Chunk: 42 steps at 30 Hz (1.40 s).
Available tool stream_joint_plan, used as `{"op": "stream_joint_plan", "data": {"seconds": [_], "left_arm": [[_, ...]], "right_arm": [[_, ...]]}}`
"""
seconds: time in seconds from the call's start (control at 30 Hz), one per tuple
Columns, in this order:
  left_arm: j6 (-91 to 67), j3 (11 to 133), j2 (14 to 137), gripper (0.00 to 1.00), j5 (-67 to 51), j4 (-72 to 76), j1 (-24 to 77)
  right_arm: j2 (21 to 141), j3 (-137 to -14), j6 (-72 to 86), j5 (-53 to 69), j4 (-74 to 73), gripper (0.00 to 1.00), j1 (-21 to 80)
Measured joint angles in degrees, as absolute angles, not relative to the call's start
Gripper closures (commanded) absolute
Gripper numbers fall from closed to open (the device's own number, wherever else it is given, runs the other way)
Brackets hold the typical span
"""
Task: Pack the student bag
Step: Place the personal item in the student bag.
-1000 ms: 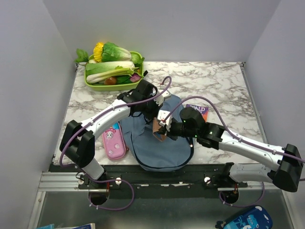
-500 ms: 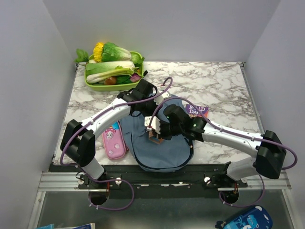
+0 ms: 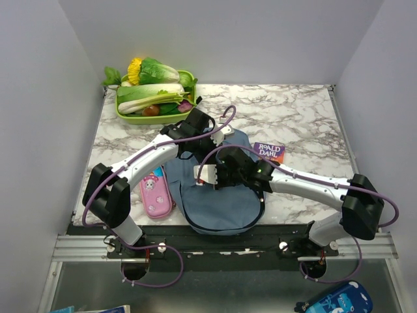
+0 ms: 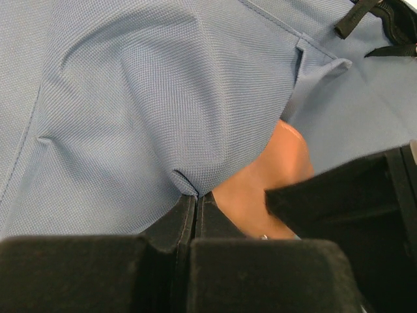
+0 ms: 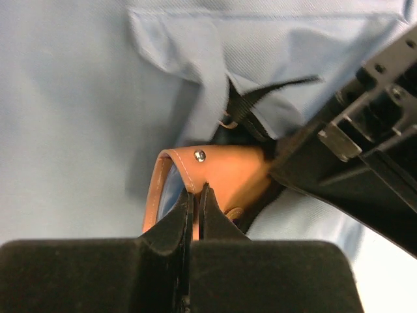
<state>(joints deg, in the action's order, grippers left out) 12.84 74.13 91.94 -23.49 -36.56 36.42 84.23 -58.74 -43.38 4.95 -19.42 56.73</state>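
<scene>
Student bag (image 3: 221, 202) lies flat at the near middle of the marble bench (image 3: 300, 111), its near edge close to the bench's near edge. Both arms meet over its far half.

I see the left arm (image 3: 150, 156) reaching in from the left. The left jaws are pressed together on a small raised fold of the bag's blue fabric, with cloth puckered at the tips.

The right arm (image 3: 306, 186) comes across from the right. The right jaws are pinching the edge of a tan leather case, right below a small rivet. A black strap (image 5: 260, 94) lies just beyond the case.

A pink pencil case (image 3: 155, 193) sits just beside the bag's left edge. A purple book (image 3: 270, 152) lies at the bag's far right side; I can't tell whether they are touching. A green tray (image 3: 130, 118) heaped with vegetables stands at the far left corner, well apart.
</scene>
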Motion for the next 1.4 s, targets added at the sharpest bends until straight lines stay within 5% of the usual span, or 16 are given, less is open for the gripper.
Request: {"op": "stream_joint_plan", "data": {"seconds": [0.23, 0.4, 0.63, 0.8, 0.93, 1.1, 1.4], "left_arm": [[12.88, 74.11, 91.94, 0.98, -24.08, -36.62, 36.42], [13.43, 74.0, 91.94, 0.98, -24.18, -36.14, 36.4], [13.74, 73.91, 91.72, 0.98, -24.71, -36.8, 36.01], [13.72, 73.91, 91.74, 0.98, -24.71, -37.06, 36.07], [13.72, 73.91, 91.74, 0.98, -24.71, -37.26, 36.07], [13.8, 74.11, 91.74, 0.97, -24.8, -37.89, 36.07], [18.09, 80.4, 93.34, 0.94, -28.49, -46.5, 36.12]], "right_arm": [[87.39, -57.56, -48.6, -5.8, -14.15, 0.93, 56.88], [92.68, -57.04, -48.58, -15.44, -6.2, 0.68, 57.32], [85.97, -55.13, -37.19, -13.28, -6.09, 0.65, 57.91], [75.72, -51.77, -28.18, -7.66, -4.01, 0.51, 57.74], [72.2, -49.52, -23.42, -5.04, -1.28, 0.53, 57.76], [72.49, -44.75, -17.08, -3.22, 0.12, 0.76, 57.74], [75.9, -41.45, -4.45, -2.98, 7.77, 0.8, 57.63]]}}
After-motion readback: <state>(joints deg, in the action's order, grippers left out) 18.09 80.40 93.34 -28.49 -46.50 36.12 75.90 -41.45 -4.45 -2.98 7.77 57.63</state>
